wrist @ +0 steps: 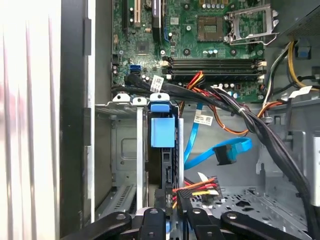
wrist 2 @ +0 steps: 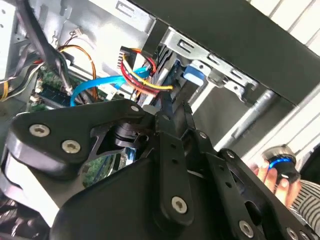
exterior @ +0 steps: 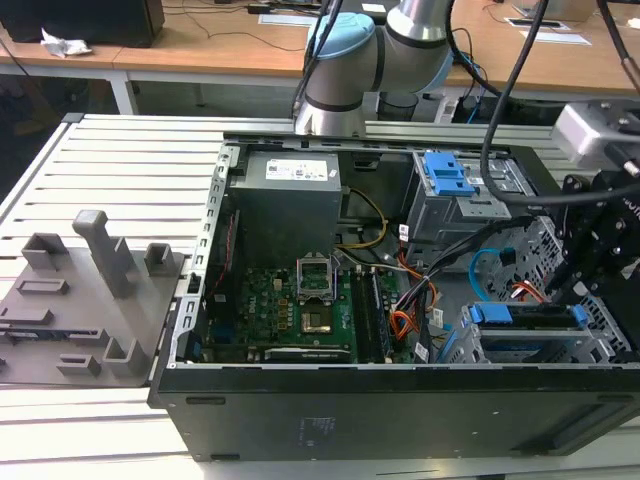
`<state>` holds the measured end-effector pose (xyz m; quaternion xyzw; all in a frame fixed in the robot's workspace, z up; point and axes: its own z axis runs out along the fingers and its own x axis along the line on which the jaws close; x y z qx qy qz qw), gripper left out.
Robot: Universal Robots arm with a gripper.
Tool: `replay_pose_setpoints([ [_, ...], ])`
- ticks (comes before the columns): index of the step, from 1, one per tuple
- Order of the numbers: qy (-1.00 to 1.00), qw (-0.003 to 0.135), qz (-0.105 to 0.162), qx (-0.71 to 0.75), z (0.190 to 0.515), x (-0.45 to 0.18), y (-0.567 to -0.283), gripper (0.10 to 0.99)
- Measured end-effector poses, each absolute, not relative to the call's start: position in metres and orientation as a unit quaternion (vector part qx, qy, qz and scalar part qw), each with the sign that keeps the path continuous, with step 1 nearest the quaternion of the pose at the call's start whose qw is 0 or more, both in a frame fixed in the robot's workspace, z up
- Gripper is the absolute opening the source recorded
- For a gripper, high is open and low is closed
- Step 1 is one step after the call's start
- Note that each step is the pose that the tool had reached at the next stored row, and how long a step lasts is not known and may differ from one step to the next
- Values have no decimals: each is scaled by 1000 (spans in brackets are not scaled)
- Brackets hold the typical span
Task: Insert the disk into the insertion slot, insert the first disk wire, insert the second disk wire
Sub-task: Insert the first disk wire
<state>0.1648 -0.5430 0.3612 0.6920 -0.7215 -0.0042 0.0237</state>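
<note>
The disk [exterior: 525, 318], in a blue-handled carrier [wrist: 163, 131], sits inside the insertion slot [exterior: 604, 338] of the grey perforated cage, at the exterior view's lower right. My black gripper [exterior: 592, 250] hangs over that cage. In both wrist views its fingers are partly open at the disk's rear end, on the black connector [wrist: 184, 195] of a red, yellow and black wire [wrist 2: 142, 80]. A flat blue wire [wrist: 227, 151] lies loose beside the disk, its plug free. The gripper's linkage [wrist 2: 165, 165] hides the exact contact point.
A boxy grey cage with blue tabs [exterior: 450, 178] stands behind the slot. Thick black cables [wrist: 260, 130] and orange wires cross the case over the motherboard [exterior: 290, 300]. A person's hand [wrist 2: 272, 176] holds a small device outside the case wall. A grey fixture [exterior: 80, 290] lies at the exterior view's left.
</note>
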Motion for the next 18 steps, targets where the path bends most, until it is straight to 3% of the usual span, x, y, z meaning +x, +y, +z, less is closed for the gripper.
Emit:
replay_pose_setpoints([
  [4, -721, 24, -4, 692, 372, 165, -543, 227],
  [6, -721, 24, -4, 692, 375, 165, -543, 106],
  [18, -721, 24, -4, 692, 375, 126, -543, 106],
])
